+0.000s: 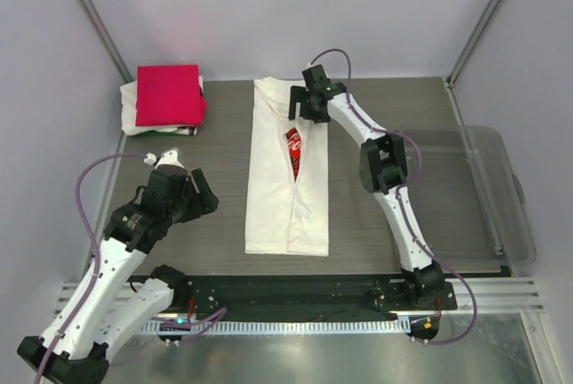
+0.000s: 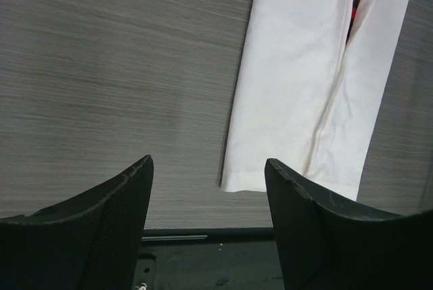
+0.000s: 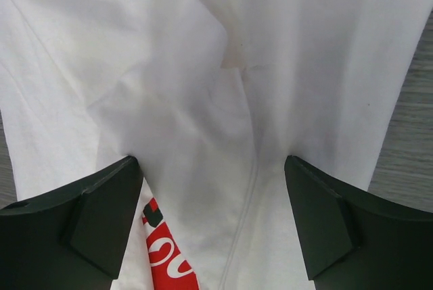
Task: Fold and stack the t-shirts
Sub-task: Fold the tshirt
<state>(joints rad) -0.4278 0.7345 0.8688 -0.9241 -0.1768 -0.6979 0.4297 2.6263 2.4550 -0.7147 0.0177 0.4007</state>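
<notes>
A white t-shirt [image 1: 288,174] with a red print [image 1: 295,144] lies in the middle of the table, its two sides folded in lengthwise to a long strip. A folded crimson-pink shirt [image 1: 167,94] lies on a folded white shirt [image 1: 139,121] at the far left. My right gripper [image 1: 302,103] is open, just above the strip's far end; the right wrist view shows white cloth [image 3: 223,87] and the red print [image 3: 169,256] between its fingers. My left gripper [image 1: 204,194] is open and empty, left of the strip; its wrist view shows the strip's near corner [image 2: 237,183].
A clear plastic tub [image 1: 497,196] stands at the right side of the table. The grey wood-grain table [image 1: 224,169] has walls on three sides and a black rail along its near edge [image 1: 295,290].
</notes>
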